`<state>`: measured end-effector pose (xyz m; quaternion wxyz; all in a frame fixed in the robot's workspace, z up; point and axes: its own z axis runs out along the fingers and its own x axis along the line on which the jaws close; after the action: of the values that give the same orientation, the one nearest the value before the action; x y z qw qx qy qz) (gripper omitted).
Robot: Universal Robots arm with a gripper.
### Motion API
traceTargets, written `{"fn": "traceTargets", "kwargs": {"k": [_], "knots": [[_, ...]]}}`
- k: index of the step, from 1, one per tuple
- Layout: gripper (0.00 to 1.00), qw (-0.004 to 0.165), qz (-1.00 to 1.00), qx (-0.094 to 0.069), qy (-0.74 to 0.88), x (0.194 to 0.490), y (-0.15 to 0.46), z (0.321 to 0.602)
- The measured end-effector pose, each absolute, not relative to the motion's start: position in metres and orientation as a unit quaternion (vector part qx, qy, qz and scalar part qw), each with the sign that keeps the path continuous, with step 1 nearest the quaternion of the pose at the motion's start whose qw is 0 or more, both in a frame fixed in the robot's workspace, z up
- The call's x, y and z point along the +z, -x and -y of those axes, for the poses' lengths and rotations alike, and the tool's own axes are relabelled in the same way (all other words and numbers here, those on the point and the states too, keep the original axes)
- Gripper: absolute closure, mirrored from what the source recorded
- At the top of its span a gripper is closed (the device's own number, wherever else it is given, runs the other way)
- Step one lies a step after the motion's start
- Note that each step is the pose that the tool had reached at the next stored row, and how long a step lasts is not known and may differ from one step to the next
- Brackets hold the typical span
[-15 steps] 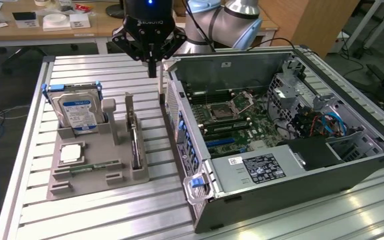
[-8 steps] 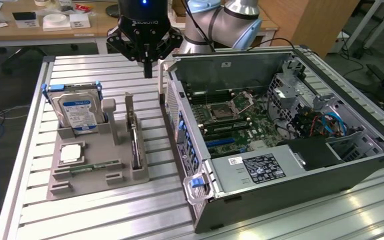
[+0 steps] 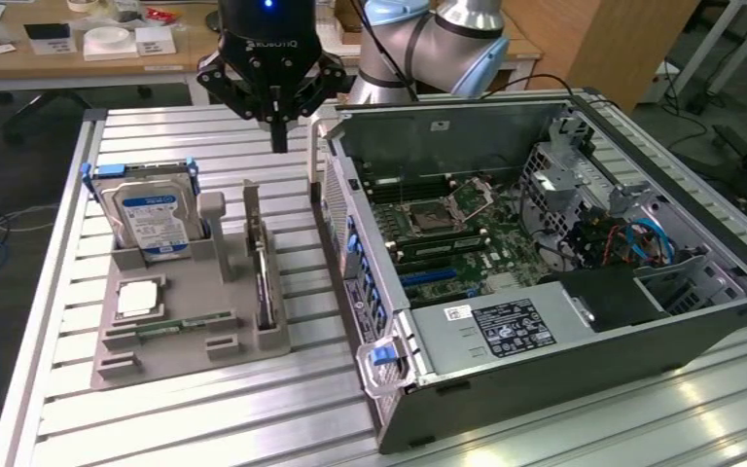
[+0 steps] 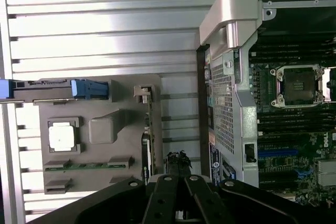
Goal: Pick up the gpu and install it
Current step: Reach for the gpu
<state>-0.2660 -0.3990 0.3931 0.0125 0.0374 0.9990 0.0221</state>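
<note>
Nearest the wrist camera, you are looking at the hand (image 4: 177,163), its fingers pressed together and gripping nothing. In the exterior view it is hanging over the table (image 3: 192,418), just beyond the far end of the grey tray (image 3: 179,362).

You are finding the gpu (image 3: 262,277) standing on its long edge in a tray slot, on the side nearest the open computer case (image 3: 607,331). That posture is leaving its upper edge free for a grasp from above.

The case is lying on its side, so the motherboard (image 3: 451,224) is facing upward to receive a card. The hard drive (image 3: 153,219) and memory stick (image 3: 172,329) are occupying other nests, apart from the gpu, which is resting untouched.
</note>
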Motion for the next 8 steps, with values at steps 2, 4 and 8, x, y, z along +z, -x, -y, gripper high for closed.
{"fn": "traceTargets", "kwargs": {"k": [2, 4, 8], "knots": [[0.89, 0.013, -0.999, 0.022, -0.037, 0.3930, 0.2680, 0.3990], [0.89, 0.012, -0.999, 0.022, -0.037, 0.3931, 0.2701, 0.3991], [0.89, 0.012, -0.999, 0.022, -0.037, 0.3931, 0.2744, 0.3991]]}}
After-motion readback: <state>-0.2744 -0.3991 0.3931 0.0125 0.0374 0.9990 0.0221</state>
